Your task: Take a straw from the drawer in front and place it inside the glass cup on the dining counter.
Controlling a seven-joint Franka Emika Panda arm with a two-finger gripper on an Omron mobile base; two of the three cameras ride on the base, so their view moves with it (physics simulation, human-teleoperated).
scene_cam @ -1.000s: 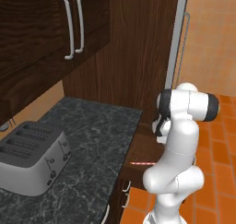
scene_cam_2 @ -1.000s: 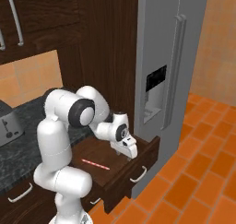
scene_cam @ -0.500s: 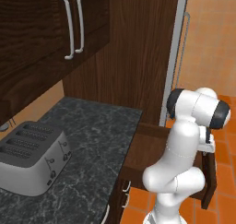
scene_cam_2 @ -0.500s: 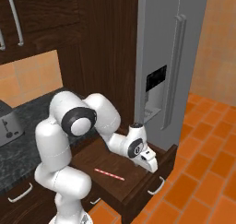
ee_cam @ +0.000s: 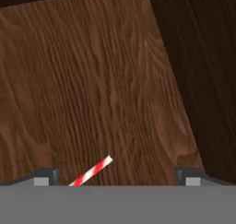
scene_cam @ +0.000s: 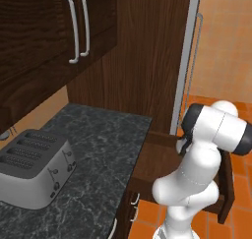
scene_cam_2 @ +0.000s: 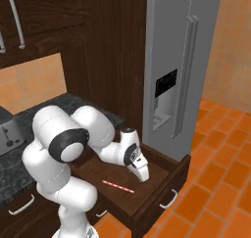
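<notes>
Gripper [scene_cam_2: 142,176] is hanging with its jaws spread wide, holding nothing, inside the pulled-out drawer [scene_cam_2: 164,183]. Straw [scene_cam_2: 117,186] is lying flat on the drawer floor just beside the gripper, untouched; in the hand view its striped end [ee_cam: 92,171] is showing between the fingertips [ee_cam: 45,176].

The white arm rises from its base, folds at a dark-jointed elbow and reaches forward and downward, the forearm sloping toward its far end. The hand [scene_cam_2: 142,174] points down with its wrist tilted, hanging low with its tips clear of any surface. Its jaws stand wide apart, and nothing is held between them. In the hand view the two fingertips [ee_cam: 46,176] sit far apart at the bottom edge.
</notes>
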